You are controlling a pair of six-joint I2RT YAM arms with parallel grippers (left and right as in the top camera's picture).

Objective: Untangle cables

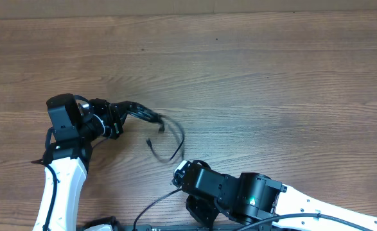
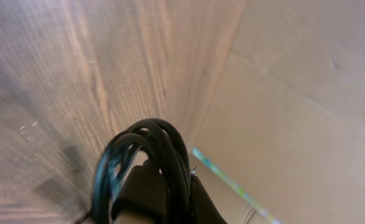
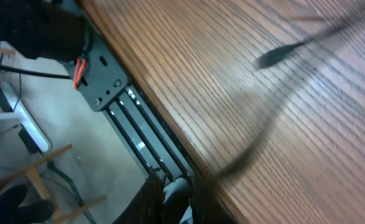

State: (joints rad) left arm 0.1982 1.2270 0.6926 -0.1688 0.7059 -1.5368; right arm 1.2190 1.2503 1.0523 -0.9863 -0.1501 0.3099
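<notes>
In the overhead view the thin black cables [image 1: 169, 131] trail from my left gripper [image 1: 119, 119] to the right, loop down and end in a small plug tip [image 1: 149, 142]. In the left wrist view the bundled cables [image 2: 160, 149] arch up out of my left gripper [image 2: 173, 196], which is shut on them. My right gripper [image 1: 180, 171] sits just below the loop near the table's front edge. Its wrist view is blurred: a cable [image 3: 263, 130] runs from beside my right gripper [image 3: 179, 196] up toward a plug [image 3: 275, 57]. Whether it is gripped is unclear.
The wooden table's front edge [image 3: 170, 124] runs right beside my right gripper, with a black mounting bracket [image 3: 98, 78] and floor clutter beyond it. A thicker black base wire [image 1: 153, 208] lies at the bottom. A pale board [image 2: 294, 93] borders the table's far side.
</notes>
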